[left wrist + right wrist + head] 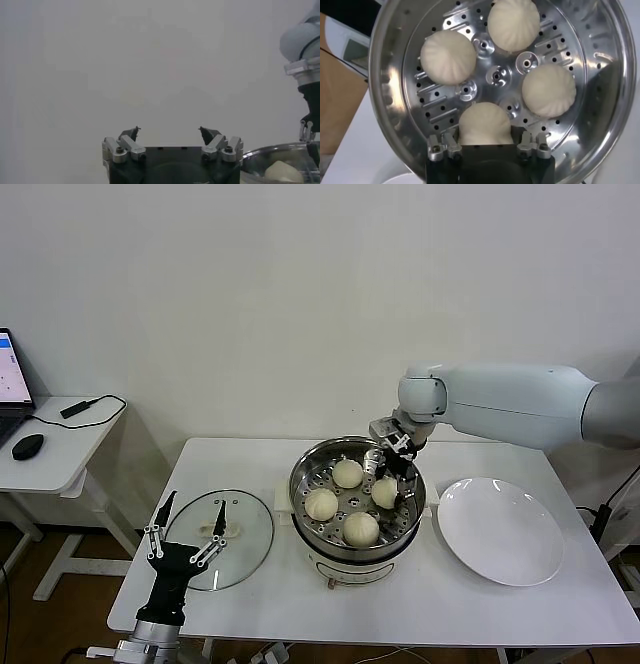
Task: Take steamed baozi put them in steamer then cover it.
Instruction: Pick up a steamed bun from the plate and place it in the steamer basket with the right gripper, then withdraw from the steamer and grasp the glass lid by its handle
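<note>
Four cream-white baozi lie on the perforated tray of the steel steamer [299,484]: at the back [347,473], left [321,504], front [361,528] and right [385,492]. My right gripper [392,474] reaches down inside the pot. It is open, with its fingers on either side of the right baozi [485,125], which rests on the tray. The other three [448,56] [513,23] [549,90] lie around the tray's centre. The glass cover [245,549] lies flat on the table left of the steamer. My left gripper [185,529] is open and empty above the cover's near edge.
An empty white plate [500,529] lies right of the steamer. A side table with a laptop and mouse [28,446] stands far left. The left wrist view shows the open left gripper [170,131] against the wall and the steamer's rim [280,152].
</note>
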Tool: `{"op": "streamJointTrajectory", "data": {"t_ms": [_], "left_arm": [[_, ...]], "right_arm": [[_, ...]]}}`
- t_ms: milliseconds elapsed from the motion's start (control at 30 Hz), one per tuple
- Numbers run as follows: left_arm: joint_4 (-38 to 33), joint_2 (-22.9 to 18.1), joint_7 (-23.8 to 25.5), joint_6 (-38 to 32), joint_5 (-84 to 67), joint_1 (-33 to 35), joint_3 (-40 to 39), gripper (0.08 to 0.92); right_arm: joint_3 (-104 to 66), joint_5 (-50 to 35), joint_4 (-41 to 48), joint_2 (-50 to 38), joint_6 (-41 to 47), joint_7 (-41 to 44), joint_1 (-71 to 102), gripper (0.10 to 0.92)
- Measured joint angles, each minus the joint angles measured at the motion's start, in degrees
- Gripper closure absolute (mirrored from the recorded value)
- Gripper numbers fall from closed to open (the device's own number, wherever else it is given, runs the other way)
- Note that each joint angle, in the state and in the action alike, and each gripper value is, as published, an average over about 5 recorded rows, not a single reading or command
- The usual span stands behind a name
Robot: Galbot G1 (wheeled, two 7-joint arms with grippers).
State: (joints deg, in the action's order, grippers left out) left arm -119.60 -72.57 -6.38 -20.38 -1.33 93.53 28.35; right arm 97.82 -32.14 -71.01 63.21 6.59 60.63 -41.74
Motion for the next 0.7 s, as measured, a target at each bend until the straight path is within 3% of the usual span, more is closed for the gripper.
{"op": "streamJointTrajectory", "data": {"t_ms": [133, 500, 700], "left_arm": [[-0.07, -0.03, -0.02, 0.00, 0.00, 0.03, 0.03, 0.177], [0.18, 0.19, -0.46, 0.01, 0.99, -0.12, -0.17, 0.177], [0.69, 0.41, -0.91, 0.10, 2.44, -0.48, -0.47, 0.177]], "right_arm": [[-0.33, 0.30, -0.15, -0.27, -0.02, -0.02, 0.01, 0.214], [-6.23, 0.25, -2.68, -3.83, -0.80, 0.32, -0.31, 0.202], [-13.75, -3.51, -6.07, -8.52, -2.38, -7.40, 1.27, 0.203]]}}
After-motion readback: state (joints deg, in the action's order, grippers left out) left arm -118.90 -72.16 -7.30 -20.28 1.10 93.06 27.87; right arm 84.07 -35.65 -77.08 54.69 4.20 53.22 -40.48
